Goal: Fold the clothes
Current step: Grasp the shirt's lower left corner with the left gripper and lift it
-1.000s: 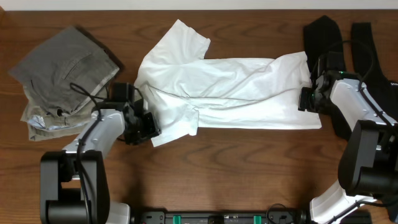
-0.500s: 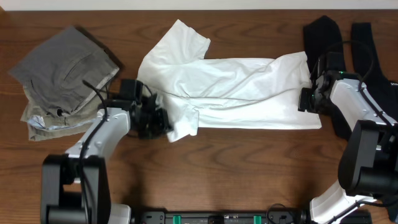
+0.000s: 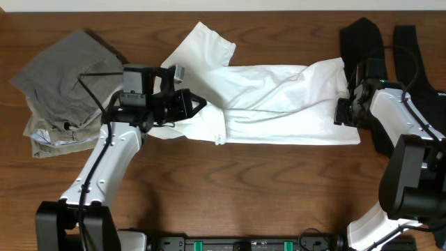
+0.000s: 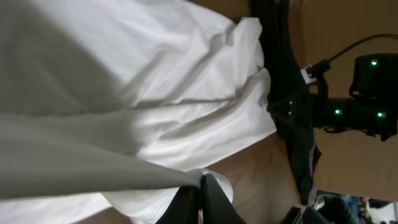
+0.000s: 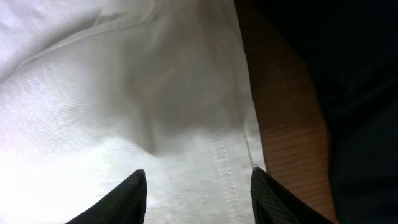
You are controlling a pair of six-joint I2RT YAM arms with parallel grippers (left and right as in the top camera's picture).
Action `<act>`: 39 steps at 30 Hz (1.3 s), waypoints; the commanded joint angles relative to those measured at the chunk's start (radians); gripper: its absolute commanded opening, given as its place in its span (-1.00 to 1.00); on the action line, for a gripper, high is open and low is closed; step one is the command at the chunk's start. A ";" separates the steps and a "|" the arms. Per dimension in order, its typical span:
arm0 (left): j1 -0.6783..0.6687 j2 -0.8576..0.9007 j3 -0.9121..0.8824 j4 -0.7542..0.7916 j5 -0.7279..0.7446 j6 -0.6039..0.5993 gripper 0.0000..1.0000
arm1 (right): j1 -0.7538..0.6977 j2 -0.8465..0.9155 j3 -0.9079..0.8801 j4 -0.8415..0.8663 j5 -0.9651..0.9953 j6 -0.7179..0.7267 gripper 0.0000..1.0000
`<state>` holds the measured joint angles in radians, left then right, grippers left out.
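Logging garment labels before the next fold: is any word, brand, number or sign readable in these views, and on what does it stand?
No readable text in any view.
white T-shirt: only plain fabric shows, no print or label in sight.
grey trousers: no tag or lettering shows.
black garment: no tag or lettering shows.
right arm: small green lights only, no legible markings.

One white T-shirt [image 3: 279, 104], one black garment [image 3: 362, 38], two trousers: grey trousers [image 3: 63, 77], khaki trousers [image 3: 52, 143]; two arms: left arm [image 3: 104, 157], right arm [image 3: 401, 115]; one table [image 3: 265, 188]
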<state>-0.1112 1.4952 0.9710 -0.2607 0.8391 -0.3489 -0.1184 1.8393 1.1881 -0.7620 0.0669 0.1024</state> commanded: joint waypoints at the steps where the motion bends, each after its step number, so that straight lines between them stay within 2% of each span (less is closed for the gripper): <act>1: -0.032 0.006 0.004 0.048 0.005 -0.013 -0.88 | -0.005 0.007 -0.006 0.000 0.003 0.009 0.04; 14: -0.179 0.030 0.003 0.148 -0.292 -0.057 -0.88 | -0.005 0.007 -0.006 0.000 0.003 0.009 0.04; 22: -0.208 0.090 0.004 0.261 -0.390 -0.099 -0.87 | -0.005 0.007 -0.006 -0.001 0.003 0.009 0.04; 23: -0.208 0.100 0.004 0.274 -0.403 -0.099 -0.83 | -0.005 0.007 -0.006 -0.001 0.003 0.009 0.04; 25: -0.207 0.119 0.004 0.296 -0.417 -0.098 -0.46 | -0.005 0.007 -0.006 -0.001 0.003 0.009 0.04; 26: -0.207 0.128 0.004 0.307 -0.421 -0.098 -0.35 | -0.005 0.007 -0.006 -0.001 0.003 0.009 0.04; 28: -0.207 0.146 0.003 0.336 -0.425 -0.099 -0.31 | -0.005 0.007 -0.006 -0.001 0.003 0.009 0.04; 31: -0.207 0.159 0.004 0.360 -0.424 -0.111 -0.15 | -0.005 0.007 -0.006 -0.001 0.003 0.009 0.04; 33: -0.207 0.158 0.004 0.354 -0.421 -0.113 -0.14 | -0.005 0.007 -0.006 -0.001 0.003 0.009 0.04; 39: -0.165 0.133 0.004 0.231 -0.422 -0.091 -0.14 | -0.005 0.007 -0.006 -0.002 0.003 0.009 0.05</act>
<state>-0.3061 1.6474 0.9710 0.0090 0.4332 -0.4522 -0.1184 1.8393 1.1877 -0.7628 0.0669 0.1024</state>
